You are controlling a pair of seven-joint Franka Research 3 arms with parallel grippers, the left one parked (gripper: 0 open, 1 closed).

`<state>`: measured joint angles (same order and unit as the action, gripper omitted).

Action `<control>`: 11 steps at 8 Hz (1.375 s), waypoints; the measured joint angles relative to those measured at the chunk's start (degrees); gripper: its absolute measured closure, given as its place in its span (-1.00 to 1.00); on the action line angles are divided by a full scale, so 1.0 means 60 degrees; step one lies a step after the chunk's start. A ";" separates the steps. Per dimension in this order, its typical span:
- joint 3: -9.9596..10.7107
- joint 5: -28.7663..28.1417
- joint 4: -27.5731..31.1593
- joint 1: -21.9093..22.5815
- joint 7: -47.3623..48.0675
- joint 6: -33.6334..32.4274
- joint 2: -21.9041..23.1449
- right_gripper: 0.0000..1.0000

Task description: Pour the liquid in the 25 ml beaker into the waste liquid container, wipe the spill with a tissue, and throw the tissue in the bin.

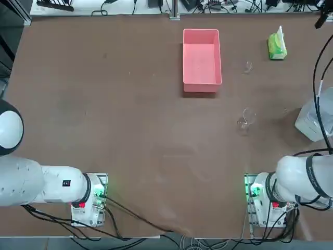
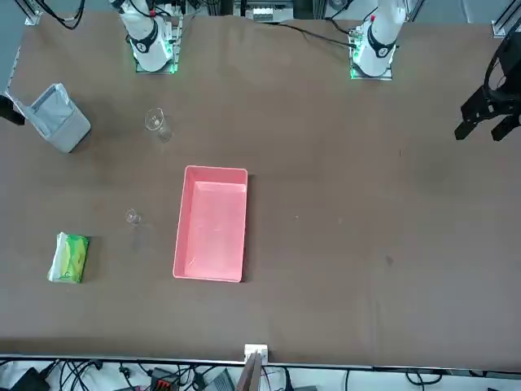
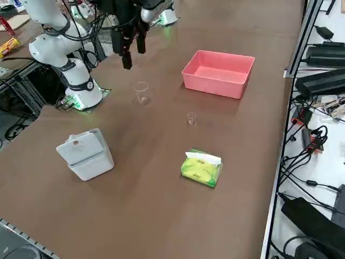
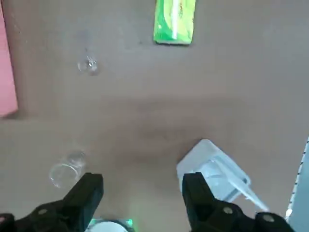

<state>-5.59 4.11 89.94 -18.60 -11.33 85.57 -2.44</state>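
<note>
Glass is the material that governs the handling. Two clear beakers stand upright on the brown worktop (image 1: pixel 104 114): a larger beaker (image 1: pixel 246 119) nearer the right arm's base, and a smaller beaker (image 1: pixel 247 67) farther out, between the pink tray (image 1: pixel 202 61) and the green tissue pack (image 1: pixel 277 47). Which of the two is the 25 ml one cannot be read off, though the smaller seems likelier; no liquid level shows in either, and no spill shows on the worktop. A white lidded bin (image 1: pixel 312 121) sits at the table's right edge, well apart from the tray.

The right gripper (image 4: pixel 141 195) hangs high above the worktop between the larger beaker and the bin, its jaws spread wide with nothing between them.

I judge either beaker light, rigid, smooth-walled and breakable, so it should be taken on the cylindrical wall around mid-height, with the jaws square to the wall and a gentle squeeze; too hard could crack it, too soft could let it slip when tilted. The tissue is soft and nearly weightless; a sheet would be pinched where it stands up from the pack's slot, and the light pack may lift along with it.
</note>
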 joint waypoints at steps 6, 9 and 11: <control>-0.0225 -0.0011 -0.1170 0.1099 0.1787 -0.0550 -0.0426 -1.00; -0.0221 -0.0011 -0.1174 0.1111 0.1891 -0.0557 -0.0448 -1.00; -0.0223 -0.0015 -0.1182 0.1163 0.2229 -0.0547 -0.0457 -1.00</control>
<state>-6.92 4.02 82.85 -11.62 2.04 82.29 -5.19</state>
